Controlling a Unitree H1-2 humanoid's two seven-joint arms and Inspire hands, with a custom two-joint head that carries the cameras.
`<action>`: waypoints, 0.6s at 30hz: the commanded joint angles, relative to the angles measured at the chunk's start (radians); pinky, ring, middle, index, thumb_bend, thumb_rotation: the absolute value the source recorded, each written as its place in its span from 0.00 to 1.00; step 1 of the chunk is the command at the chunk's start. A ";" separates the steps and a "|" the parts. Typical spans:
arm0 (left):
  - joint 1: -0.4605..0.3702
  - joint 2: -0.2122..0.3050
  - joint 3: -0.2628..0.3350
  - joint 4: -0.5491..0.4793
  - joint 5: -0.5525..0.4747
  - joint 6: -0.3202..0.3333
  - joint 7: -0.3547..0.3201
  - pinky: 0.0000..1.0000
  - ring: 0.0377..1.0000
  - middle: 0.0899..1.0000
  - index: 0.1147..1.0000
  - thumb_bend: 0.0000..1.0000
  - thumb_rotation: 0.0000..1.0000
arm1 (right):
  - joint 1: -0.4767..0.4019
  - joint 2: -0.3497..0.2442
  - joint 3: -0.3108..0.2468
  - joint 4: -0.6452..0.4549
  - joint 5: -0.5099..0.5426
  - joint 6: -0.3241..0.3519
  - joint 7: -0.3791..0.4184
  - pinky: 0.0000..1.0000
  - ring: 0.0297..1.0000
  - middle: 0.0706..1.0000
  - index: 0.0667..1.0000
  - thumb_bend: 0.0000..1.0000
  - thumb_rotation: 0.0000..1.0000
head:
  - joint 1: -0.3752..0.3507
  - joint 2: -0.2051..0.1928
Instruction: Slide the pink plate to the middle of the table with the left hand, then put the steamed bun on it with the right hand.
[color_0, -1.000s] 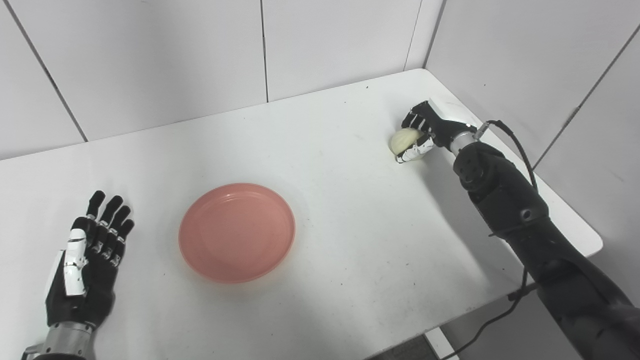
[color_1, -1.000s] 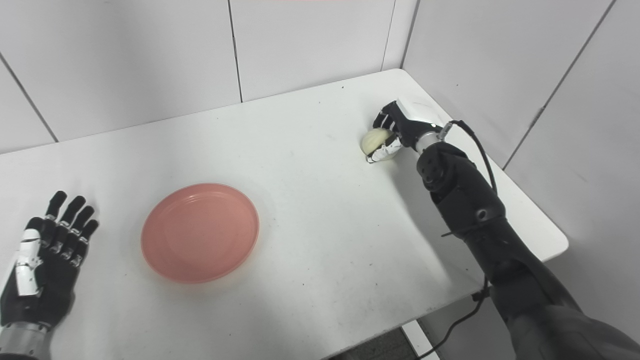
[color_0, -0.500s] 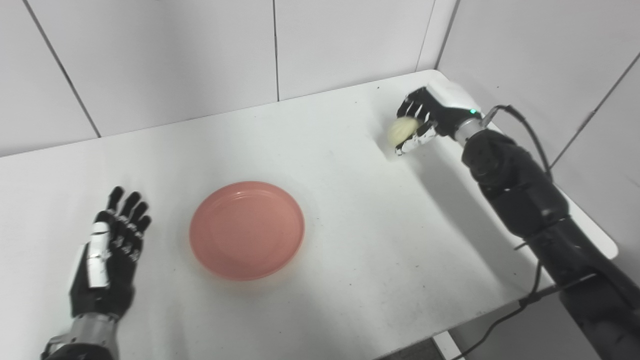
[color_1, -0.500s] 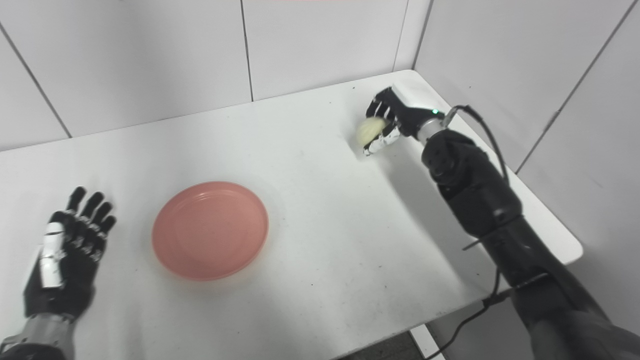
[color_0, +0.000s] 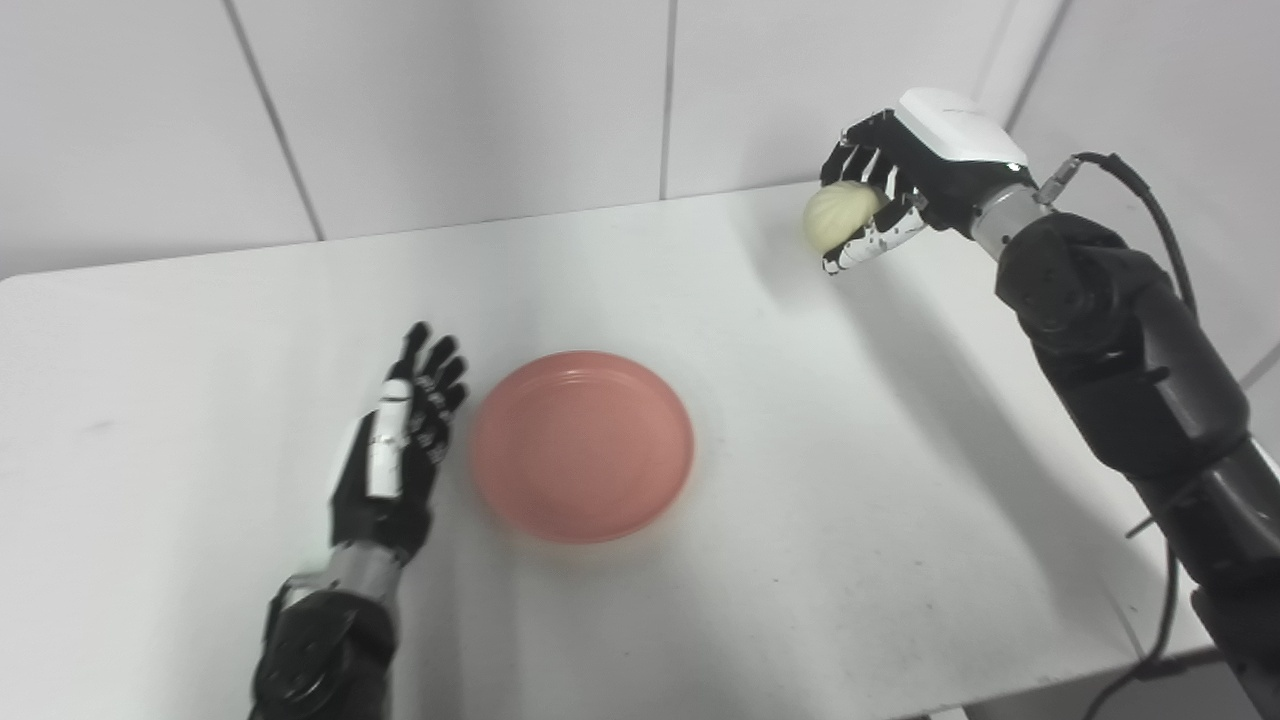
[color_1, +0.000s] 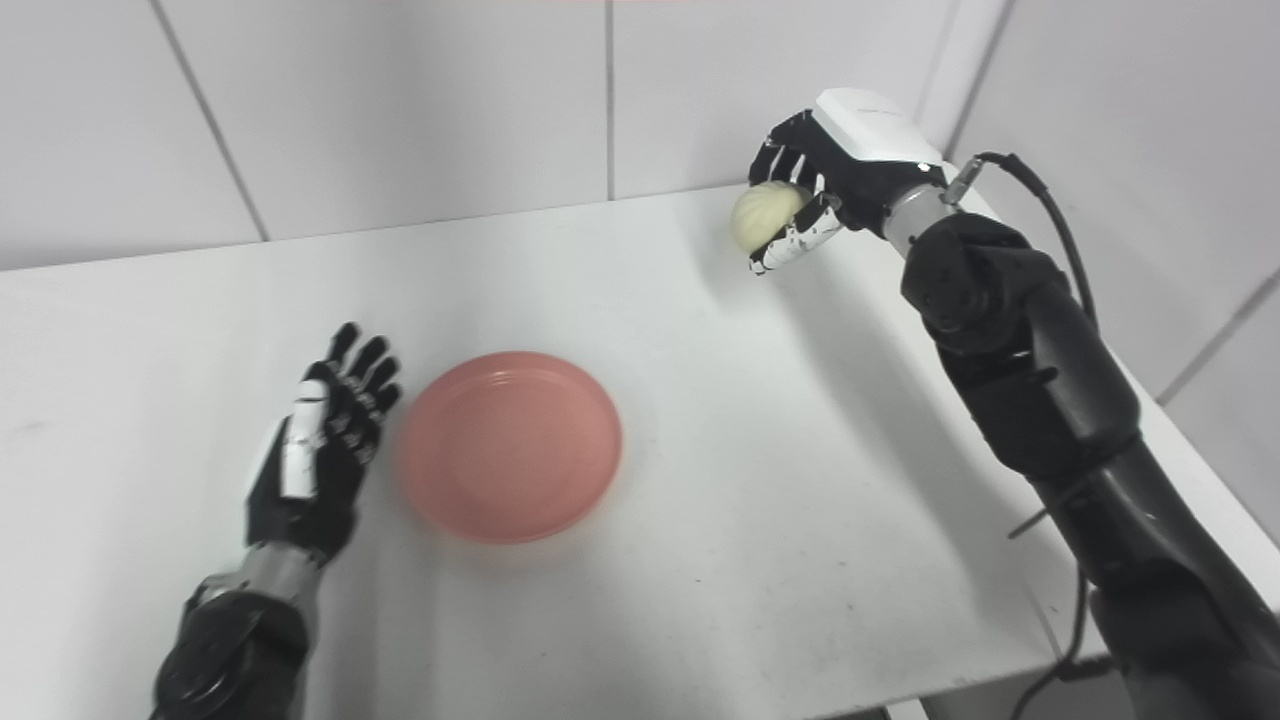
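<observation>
Bun up in the air, plate on the table

The right hand (color_0: 885, 195) squeezes the steamed bun (color_0: 840, 216) above the white table (color_0: 800, 480), far right of the pink plate (color_0: 583, 445). The left hand (color_0: 395, 455) lies flat just left of the plate, fingers stretched out, holding nothing.

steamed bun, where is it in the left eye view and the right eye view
Left eye view: steamed bun at upper right, held in the right hand above the table's far corner.
Right eye view: bun upper right of centre, in the same hand.
Shared landmark: the pink plate, lower left of the bun in both.
</observation>
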 joint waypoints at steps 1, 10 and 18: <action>0.038 -0.005 -0.005 0.065 0.022 0.061 0.028 0.99 0.98 0.97 0.99 0.36 1.00 | -0.055 0.005 0.006 -0.007 0.019 -0.050 -0.002 0.38 0.43 0.48 0.45 0.50 0.12 | 0.017 0.004; 0.023 -0.023 -0.014 0.067 0.034 0.081 0.047 1.00 0.99 0.98 1.00 0.36 1.00 | -0.114 0.109 0.112 -0.020 0.025 -0.074 0.049 0.38 0.42 0.46 0.45 0.50 0.12 | 0.058 0.025; 0.020 -0.024 -0.015 0.069 0.049 0.072 0.048 0.99 0.98 0.97 0.99 0.36 1.00 | -0.133 0.196 0.180 -0.080 0.012 -0.063 0.105 0.38 0.42 0.46 0.45 0.50 0.12 | 0.060 0.036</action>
